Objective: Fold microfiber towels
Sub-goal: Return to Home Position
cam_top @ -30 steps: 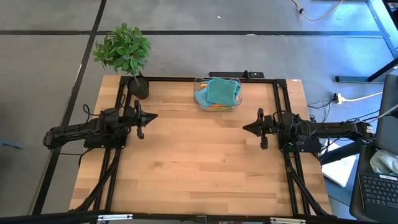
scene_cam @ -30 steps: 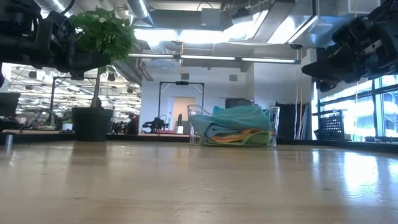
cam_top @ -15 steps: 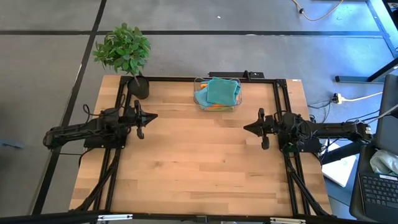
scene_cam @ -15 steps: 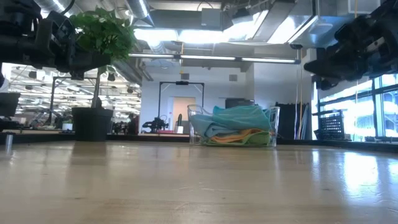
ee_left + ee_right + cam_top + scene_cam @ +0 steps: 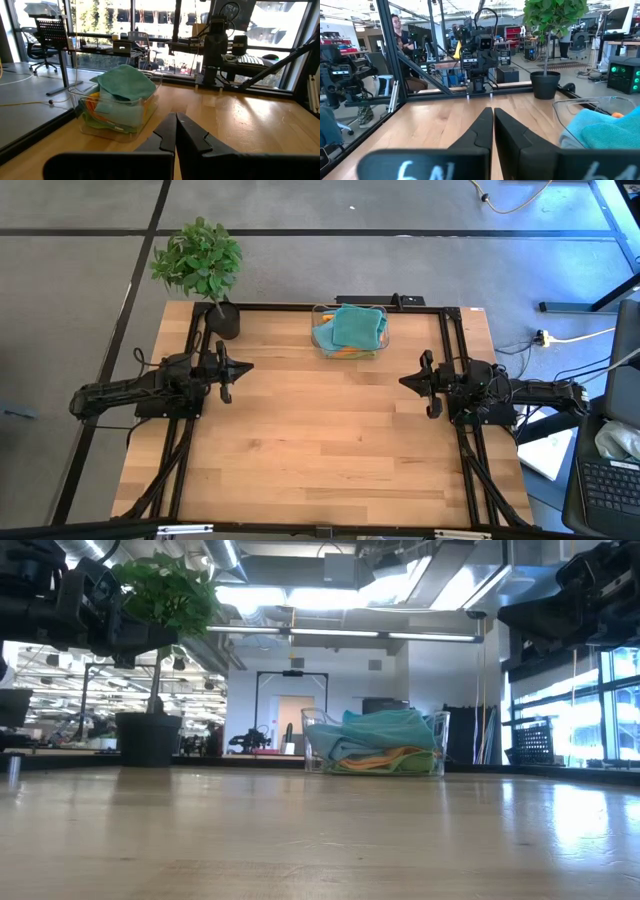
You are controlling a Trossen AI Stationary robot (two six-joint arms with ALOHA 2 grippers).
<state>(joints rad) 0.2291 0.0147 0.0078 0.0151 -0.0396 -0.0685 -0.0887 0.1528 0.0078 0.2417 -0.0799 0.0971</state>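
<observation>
Soft microfiber towels (image 5: 357, 326), folded, teal over orange, heaped in clear plastic bin (image 5: 441, 730), far centre of wood table (image 5: 320, 440). Left gripper (image 5: 243, 366), right gripper (image 5: 404, 381): fingers pressed together, empty, above table's sides.

A bare wooden desk (image 5: 300, 840) fills the foreground, and at its far edge, near the middle, stands a clear plastic bin (image 5: 441, 748) heaped above its rim with towels (image 5: 385, 728): teal ones on top, an orange one (image 5: 388, 753) and a lime green one (image 5: 400, 766) beneath. A potted plant (image 5: 160, 600) in a dark pot (image 5: 148, 738) stands at the far left edge. Dark parts of the left arm (image 5: 55, 605) and the right arm (image 5: 580, 600) hang in the upper corners, above the desk, with a lit room and a doorway behind.
</observation>
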